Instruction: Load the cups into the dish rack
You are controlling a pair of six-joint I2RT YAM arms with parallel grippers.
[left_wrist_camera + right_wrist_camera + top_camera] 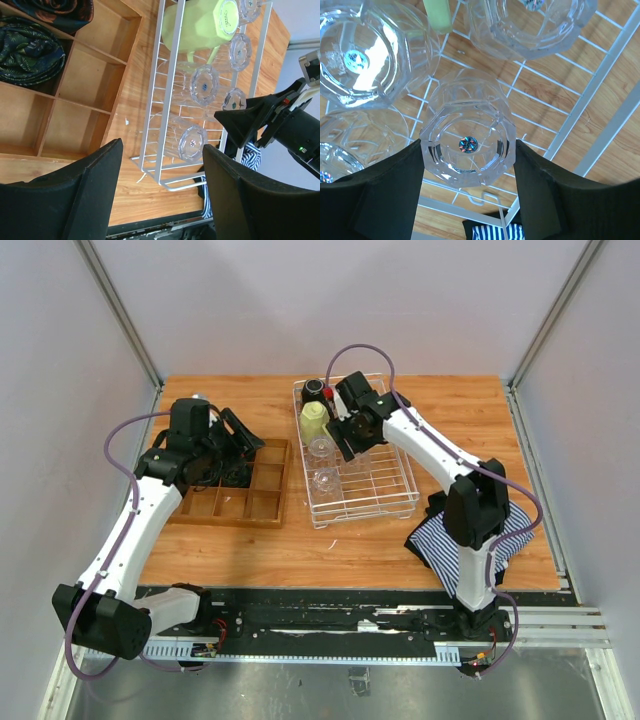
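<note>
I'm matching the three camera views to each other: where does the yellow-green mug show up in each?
Top external: the yellow-green mug sits in the far left part of the dish rack, next to the black mug.
Left wrist: top centre, inside the rack.
Right wrist: only a green sliver at the top edge, probably its handle.
Shared landmark: the rack's white wire grid.

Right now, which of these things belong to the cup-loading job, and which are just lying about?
Part of the job: dish rack, black mug, yellow-green mug, clear tumblers.
Just lying about: wooden tray, dark patterned cloths in it, striped cloth.
</note>
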